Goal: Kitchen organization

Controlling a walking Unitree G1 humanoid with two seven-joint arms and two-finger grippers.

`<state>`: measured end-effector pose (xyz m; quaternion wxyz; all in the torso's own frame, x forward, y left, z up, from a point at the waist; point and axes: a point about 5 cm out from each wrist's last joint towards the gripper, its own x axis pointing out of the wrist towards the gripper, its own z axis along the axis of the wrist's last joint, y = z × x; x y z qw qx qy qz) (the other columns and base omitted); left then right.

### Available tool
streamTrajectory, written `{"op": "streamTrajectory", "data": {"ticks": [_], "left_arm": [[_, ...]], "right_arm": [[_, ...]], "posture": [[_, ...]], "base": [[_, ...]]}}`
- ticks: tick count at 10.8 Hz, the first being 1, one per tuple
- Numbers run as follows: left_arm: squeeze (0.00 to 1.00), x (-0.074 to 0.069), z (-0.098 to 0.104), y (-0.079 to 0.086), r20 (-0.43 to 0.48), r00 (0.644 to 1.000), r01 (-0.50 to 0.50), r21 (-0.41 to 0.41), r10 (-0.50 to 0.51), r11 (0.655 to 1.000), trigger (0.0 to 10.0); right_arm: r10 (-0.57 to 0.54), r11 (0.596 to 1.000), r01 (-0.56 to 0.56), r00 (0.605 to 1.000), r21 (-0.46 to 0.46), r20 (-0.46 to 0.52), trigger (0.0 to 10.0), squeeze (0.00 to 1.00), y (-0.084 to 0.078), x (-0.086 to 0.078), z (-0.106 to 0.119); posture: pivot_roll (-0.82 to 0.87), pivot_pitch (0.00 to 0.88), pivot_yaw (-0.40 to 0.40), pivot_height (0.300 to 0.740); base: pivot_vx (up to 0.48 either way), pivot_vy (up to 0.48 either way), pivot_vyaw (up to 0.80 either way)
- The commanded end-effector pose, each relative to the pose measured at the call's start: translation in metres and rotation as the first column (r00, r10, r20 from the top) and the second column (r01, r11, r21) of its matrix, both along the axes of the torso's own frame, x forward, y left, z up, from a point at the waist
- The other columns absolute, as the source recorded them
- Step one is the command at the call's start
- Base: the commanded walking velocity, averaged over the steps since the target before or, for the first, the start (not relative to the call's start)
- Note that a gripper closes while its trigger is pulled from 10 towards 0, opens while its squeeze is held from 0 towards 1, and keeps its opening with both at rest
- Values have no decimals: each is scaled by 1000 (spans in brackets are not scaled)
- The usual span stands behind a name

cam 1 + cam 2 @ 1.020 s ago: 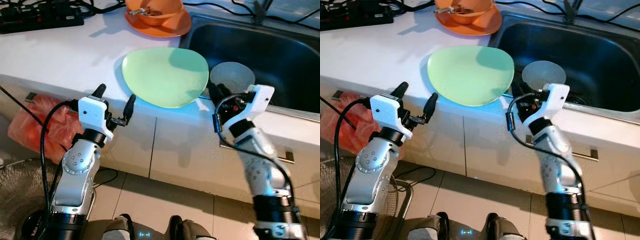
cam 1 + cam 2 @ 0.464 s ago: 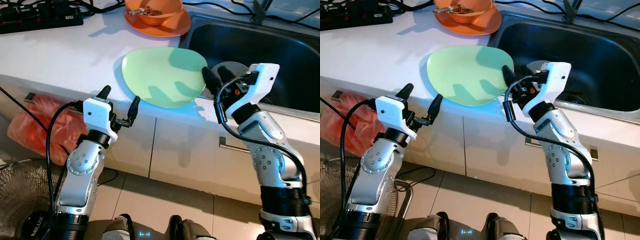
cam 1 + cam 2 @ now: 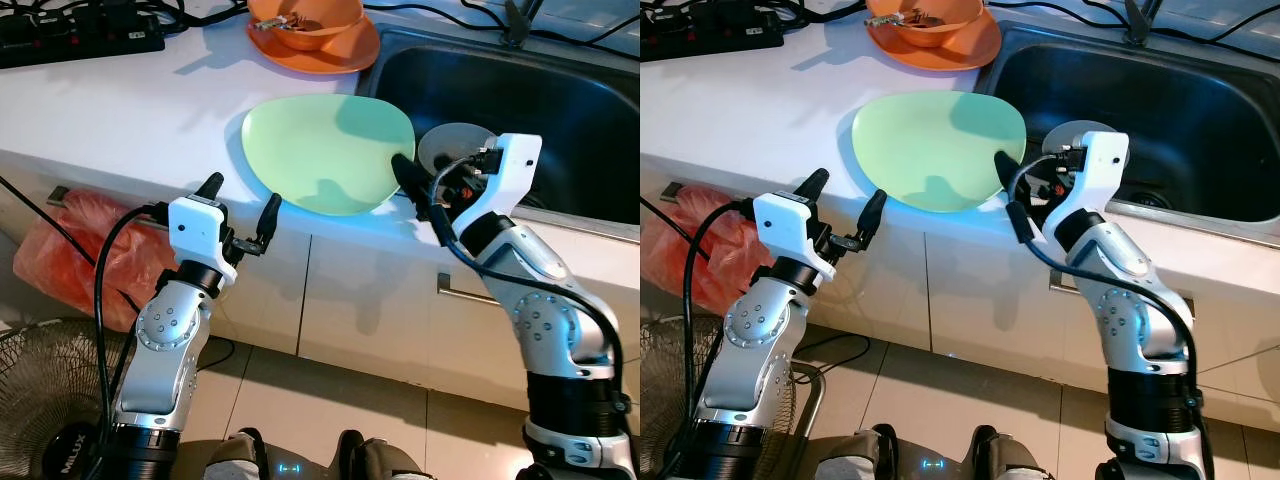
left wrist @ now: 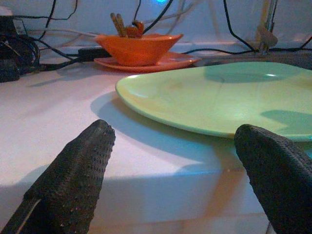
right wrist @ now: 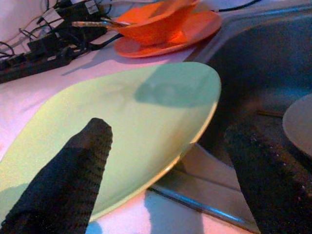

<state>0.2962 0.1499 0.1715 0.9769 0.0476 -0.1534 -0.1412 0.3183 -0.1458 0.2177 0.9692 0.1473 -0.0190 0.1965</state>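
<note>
Right tool (image 3: 420,190) moved onto green plate (image 3: 320,150) edge | spread wide | left tool (image 3: 238,200) gaping, idle

Home kitchen — sink (image 3: 520,90), countertop (image 3: 120,110), plates (image 3: 325,150).

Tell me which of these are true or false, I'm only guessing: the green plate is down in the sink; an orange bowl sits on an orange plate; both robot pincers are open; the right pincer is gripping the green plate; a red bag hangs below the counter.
1. The green plate is in the sink. False: it lies on the white counter, beside the sink.
2. An orange bowl sits on an orange plate. True.
3. Both pincers are open. True: left pincer and right pincer are spread.
4. The right pincer grips the green plate. False: its fingers straddle the plate's edge, not closed on it.
5. A red bag is below the counter. True.
</note>
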Motion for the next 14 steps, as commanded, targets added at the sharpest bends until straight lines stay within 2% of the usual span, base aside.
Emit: {"op": "streamTrajectory", "data": {"ticks": [1, 5, 6, 7, 9, 12, 14], "left_arm": [[0, 0, -4, -3, -24, 1000, 11, 3, -11, 1000, 10000], [0, 1, -5, -4, -29, 999, 15, -1, -15, 1000, 10000], [0, 1, -6, -4, -35, 999, 18, -4, -18, 1000, 10000], [0, 1, -6, -5, -38, 999, 22, -5, -22, 1000, 10000], [0, 2, -6, -6, -39, 999, 24, -8, -24, 1000, 10000], [0, 2, -6, -6, -43, 999, 22, -13, -22, 1000, 10000], [0, 1, -7, -6, -45, 999, 20, -15, -21, 1000, 10000]], "right_arm": [[-18, 1000, 18, 1000, 8, -15, 10000, 1000, -5, -4, 0], [-15, 997, 16, 1000, 72, -19, 10000, 1000, -6, -6, 12], [-23, 995, 28, 998, 97, -57, 10000, 1000, -7, -6, 11], [-35, 991, 47, 994, 124, -103, 10000, 0, -8, -6, 9], [-45, 975, 89, 976, 202, -212, 10000, 0, -9, -3, 0], [13, 950, 68, 967, 304, -256, 10000, 0, -3, -2, 5], [47, 940, 50, 961, 339, -272, 10000, 0, 0, -3, 7]], "posture": [[91, 208, -80, 740], [87, 208, -80, 740], [83, 208, -80, 740], [82, 208, -81, 740], [83, 206, -83, 740], [84, 205, -86, 740], [86, 206, -87, 740]], "base": [[0, 0, 0], [0, 0, 0], [0, 0, 0], [0, 0, 0], [0, 0, 0], [0, 0, 0], [0, 0, 0]]}}
